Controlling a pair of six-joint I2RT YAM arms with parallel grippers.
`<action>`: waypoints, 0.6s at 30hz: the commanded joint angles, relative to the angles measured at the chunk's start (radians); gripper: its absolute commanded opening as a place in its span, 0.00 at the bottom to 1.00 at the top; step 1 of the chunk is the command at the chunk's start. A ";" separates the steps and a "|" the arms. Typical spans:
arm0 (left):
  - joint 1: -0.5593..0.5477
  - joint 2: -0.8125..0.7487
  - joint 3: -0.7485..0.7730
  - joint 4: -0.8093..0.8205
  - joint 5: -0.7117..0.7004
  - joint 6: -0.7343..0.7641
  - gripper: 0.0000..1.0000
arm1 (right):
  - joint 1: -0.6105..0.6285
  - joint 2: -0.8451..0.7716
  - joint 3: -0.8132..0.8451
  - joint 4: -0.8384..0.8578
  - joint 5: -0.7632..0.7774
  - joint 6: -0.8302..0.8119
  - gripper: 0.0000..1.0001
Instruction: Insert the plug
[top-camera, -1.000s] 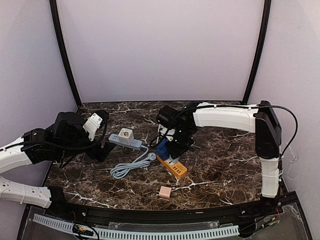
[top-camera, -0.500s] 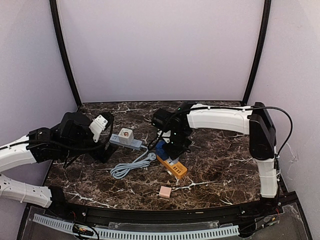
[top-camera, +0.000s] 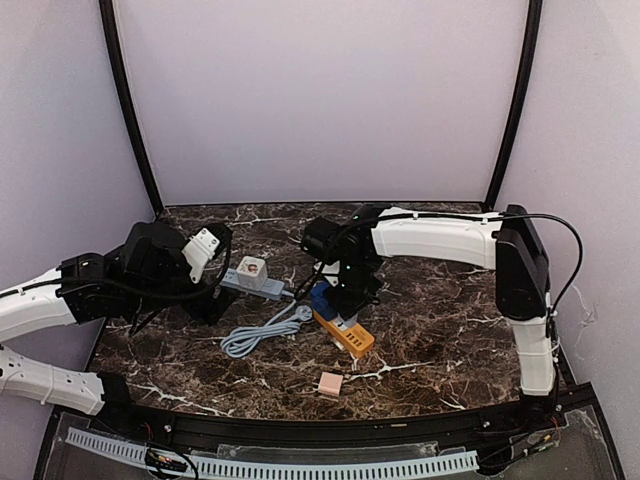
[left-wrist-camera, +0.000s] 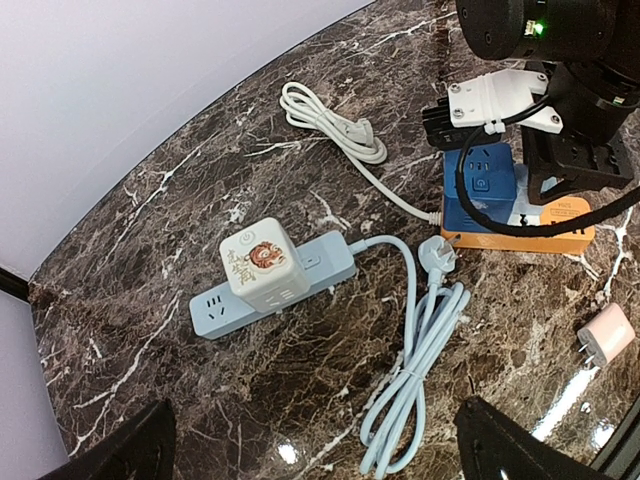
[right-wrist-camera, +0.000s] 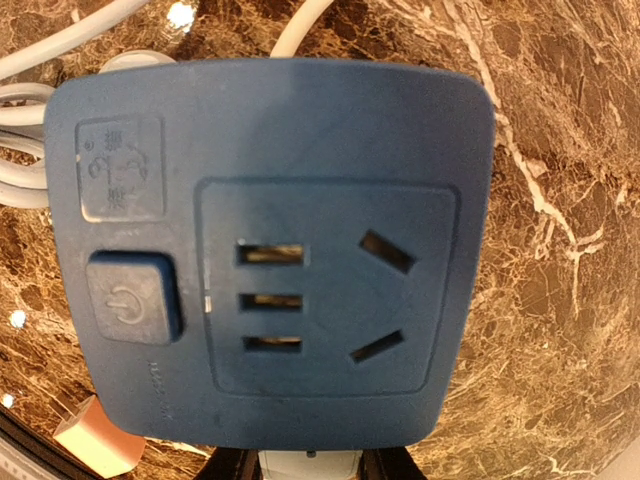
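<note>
The right gripper (right-wrist-camera: 306, 468) is pressed together on a white plug (right-wrist-camera: 300, 459), only its edge showing at six o'clock of the wrist view, just below the blue socket block (right-wrist-camera: 270, 250); whether plug and block touch I cannot tell; an orange strip (top-camera: 352, 337) abuts the block at its five o'clock; the left gripper (left-wrist-camera: 320, 452), jaws spread wide, looks down on the light-blue strip (left-wrist-camera: 215, 305), at the block's nine o'clock.

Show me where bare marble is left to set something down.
Widest bare marble: right of the orange power strip, toward the right arm's base. Smaller patch front left, beside the coiled cable. Crowded around the light-blue strip.
</note>
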 joint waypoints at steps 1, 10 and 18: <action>0.005 0.000 0.026 -0.004 0.002 0.005 0.99 | 0.011 0.092 -0.063 0.018 -0.010 -0.019 0.00; 0.005 0.005 0.033 -0.004 0.003 0.004 0.99 | 0.011 0.016 -0.080 0.009 0.008 -0.002 0.15; 0.004 0.003 0.038 -0.028 0.033 0.039 0.99 | 0.009 -0.041 -0.031 -0.027 0.024 0.014 0.42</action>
